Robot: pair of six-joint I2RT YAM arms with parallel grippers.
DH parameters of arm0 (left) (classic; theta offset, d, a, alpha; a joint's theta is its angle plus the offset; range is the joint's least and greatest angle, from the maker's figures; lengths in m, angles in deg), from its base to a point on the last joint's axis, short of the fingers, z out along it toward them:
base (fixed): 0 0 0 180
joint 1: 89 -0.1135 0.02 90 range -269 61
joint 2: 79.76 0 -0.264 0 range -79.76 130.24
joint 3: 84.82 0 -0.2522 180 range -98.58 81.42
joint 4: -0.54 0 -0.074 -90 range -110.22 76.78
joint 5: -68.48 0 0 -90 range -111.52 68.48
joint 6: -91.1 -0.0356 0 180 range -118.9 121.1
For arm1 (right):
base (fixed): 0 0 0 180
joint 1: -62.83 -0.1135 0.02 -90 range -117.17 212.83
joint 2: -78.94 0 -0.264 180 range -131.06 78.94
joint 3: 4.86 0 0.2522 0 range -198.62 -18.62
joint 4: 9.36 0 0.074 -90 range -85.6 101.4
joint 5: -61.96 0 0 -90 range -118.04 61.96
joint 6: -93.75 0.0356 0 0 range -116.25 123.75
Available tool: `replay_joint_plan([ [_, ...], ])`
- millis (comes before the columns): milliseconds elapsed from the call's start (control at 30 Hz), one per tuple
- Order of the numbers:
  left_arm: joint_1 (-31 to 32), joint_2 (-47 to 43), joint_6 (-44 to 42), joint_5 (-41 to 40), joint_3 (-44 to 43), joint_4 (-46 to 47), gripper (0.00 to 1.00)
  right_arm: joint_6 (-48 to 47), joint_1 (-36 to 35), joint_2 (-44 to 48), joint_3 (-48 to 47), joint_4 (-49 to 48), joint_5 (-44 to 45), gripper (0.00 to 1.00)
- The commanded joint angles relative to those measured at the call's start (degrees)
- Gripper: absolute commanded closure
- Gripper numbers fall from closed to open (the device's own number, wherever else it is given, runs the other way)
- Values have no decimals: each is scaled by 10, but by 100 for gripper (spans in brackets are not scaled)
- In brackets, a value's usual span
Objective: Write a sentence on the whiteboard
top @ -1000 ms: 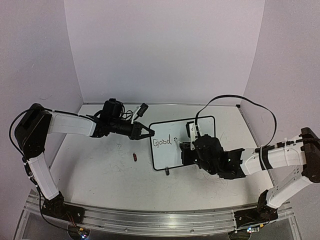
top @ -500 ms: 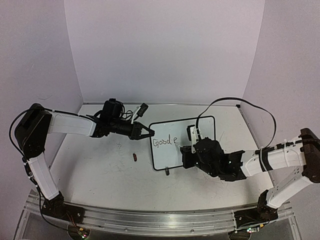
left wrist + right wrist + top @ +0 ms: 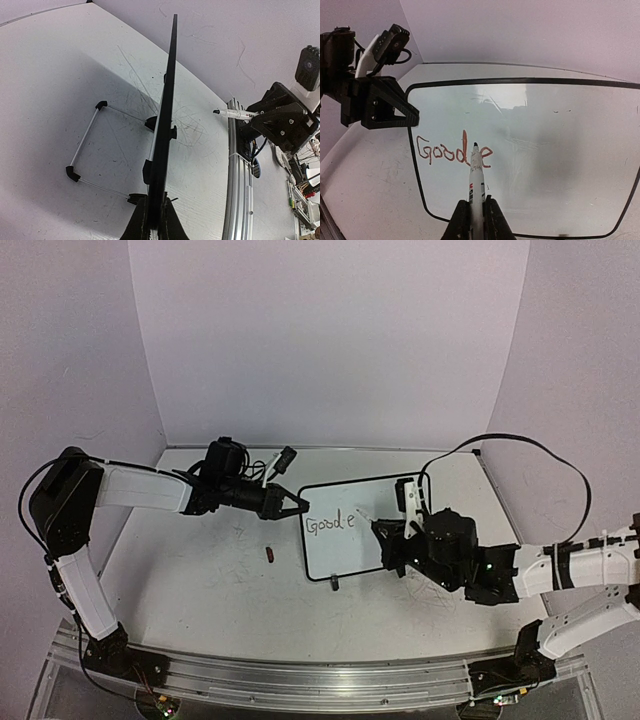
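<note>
Reddish sentence [image 3: 452, 154], black-rimmed white whiteboard [image 3: 545, 165]

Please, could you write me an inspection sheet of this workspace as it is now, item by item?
Surface: white table, scuffed, with faint grey scribbles.
Job's things: whiteboard propped on its wire stand; writing reads "Good e", so the sentence is unfinished.
Clutter: one small dark-red piece on the table left of the board, perhaps a cap.
Grippers: left gripper has its fingers shut on the board's left edge; right gripper is shut on a marker, its tip clear of the board.
Cables: black cable loops above the right arm; loose leads at the left wrist.
Surroundings: pale walls on three sides; metal rail at the near edge.
</note>
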Motion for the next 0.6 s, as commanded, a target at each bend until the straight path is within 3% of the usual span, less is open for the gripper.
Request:
replay_joint_plan([
  [0,4,-2,-16,-34,0,-36,100,-20,2,-22,-10,-2,-5,100],
  [567,5,-1,-17,-36,0,-36,100,-22,0,-70,-51,44,27,100],
])
